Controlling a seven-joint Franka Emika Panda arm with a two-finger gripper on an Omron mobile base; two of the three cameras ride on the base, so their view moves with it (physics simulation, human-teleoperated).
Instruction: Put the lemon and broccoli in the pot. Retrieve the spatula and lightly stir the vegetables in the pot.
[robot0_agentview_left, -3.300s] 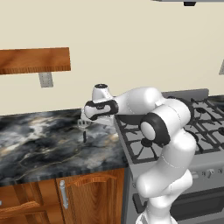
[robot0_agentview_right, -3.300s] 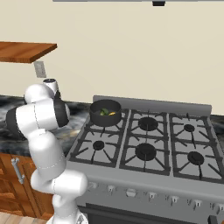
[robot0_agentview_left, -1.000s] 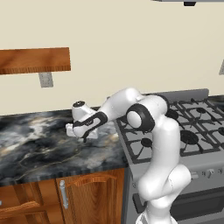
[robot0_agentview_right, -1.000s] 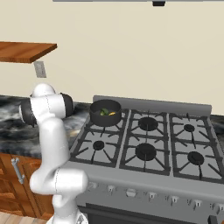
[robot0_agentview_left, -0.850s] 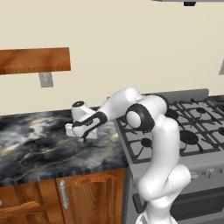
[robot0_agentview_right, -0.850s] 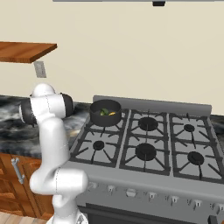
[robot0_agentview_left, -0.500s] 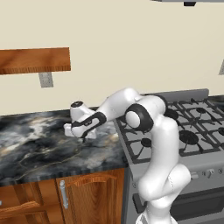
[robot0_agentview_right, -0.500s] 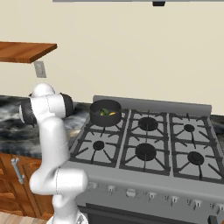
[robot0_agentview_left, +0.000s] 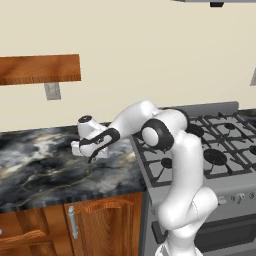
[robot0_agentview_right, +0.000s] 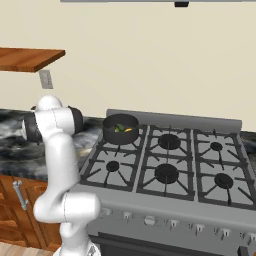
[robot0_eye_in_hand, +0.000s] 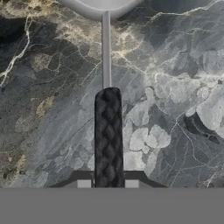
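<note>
My gripper (robot0_eye_in_hand: 108, 181) is shut on the black textured handle of the spatula (robot0_eye_in_hand: 108, 135), which lies flat on the dark marble counter (robot0_eye_in_hand: 175, 109). The thin grey shaft runs up to the silver-grey head at the top edge of the hand view. From the left base camera, the gripper (robot0_agentview_left: 91, 156) is low over the counter, left of the stove. The dark pot (robot0_agentview_right: 120, 129) sits on the rear left burner. Inside it lie the yellow lemon (robot0_agentview_right: 128, 130) and the green broccoli (robot0_agentview_right: 118, 128).
The gas stove (robot0_agentview_right: 165, 167) with several burners fills the right side. A wooden shelf (robot0_agentview_left: 40, 69) hangs on the wall above the counter, with a wall outlet (robot0_agentview_left: 52, 91) under it. Wooden cabinet doors (robot0_agentview_left: 90, 225) sit below the counter edge.
The hand has come down from above the counter to the spatula. In the last second the jaws have closed on its handle; the arm has barely moved.
</note>
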